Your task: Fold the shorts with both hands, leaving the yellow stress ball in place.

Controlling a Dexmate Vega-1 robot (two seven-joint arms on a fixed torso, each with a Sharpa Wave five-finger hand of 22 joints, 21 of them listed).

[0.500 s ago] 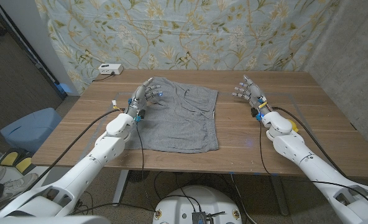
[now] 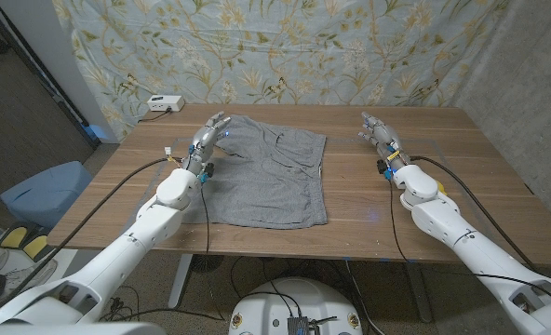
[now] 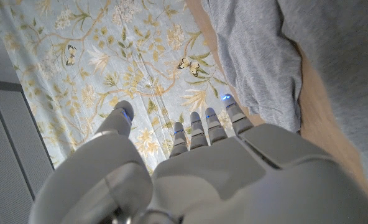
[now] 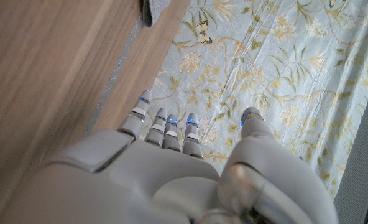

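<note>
Shorts (image 2: 271, 177): one pair, grey, soft knit, lying spread flat on your wooden surface (image 2: 424, 200), left of centre and nearer the far edge than the front. Fabric looks mostly smooth, with a few wrinkles near the middle top and a dark seam line running down the right side. Outline is roughly square, slightly longer front-to-back, waistband side seems to face the far edge, though you can't confirm that from the head view. In the left wrist view the grey cloth (image 3: 265, 68) shows a rounded folded-over edge with bare wood beside it.

Your left robot hand (image 2: 209, 136) sits at the shorts' far-left corner, fingers extended and apart, gripping nothing that you can see; whether the fingertips touch the cloth is unclear. Your right robot hand (image 2: 377, 131) is well apart from the shorts, over bare wood on the right, fingers straight and close together, released, holding nothing.

One white box (image 2: 162, 103) with a cable sits at the far-left edge. One floral curtain (image 2: 285, 46) hangs behind.
</note>
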